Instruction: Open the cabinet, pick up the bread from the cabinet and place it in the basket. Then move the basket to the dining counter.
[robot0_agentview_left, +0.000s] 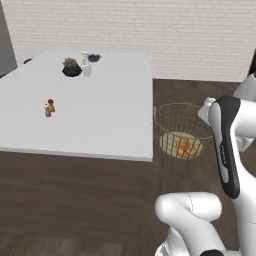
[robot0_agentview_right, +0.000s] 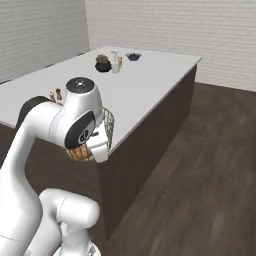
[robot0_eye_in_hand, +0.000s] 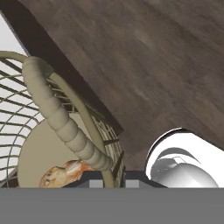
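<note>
The last step is in hand: the claw (robot0_eye_in_hand: 114, 178) is clamped on the rim of the basket (robot0_agentview_left: 182, 131), which hangs just off the desk (robot0_agentview_left: 100, 110) edge. The bread (robot0_eye_in_hand: 63, 173) lies inside, just below the claw. Next, I judge, carry it over the top and lower it.

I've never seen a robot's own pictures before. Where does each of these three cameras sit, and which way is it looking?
Left base view: behind the arm's left, facing forward-down at the dining counter and basket; arm at right.
Right base view: behind its right, same counter and basket; arm at left.
Hand view: on the hand, shut on the basket's rim, bread inside.
Shared: the basket shows in all three.
</note>
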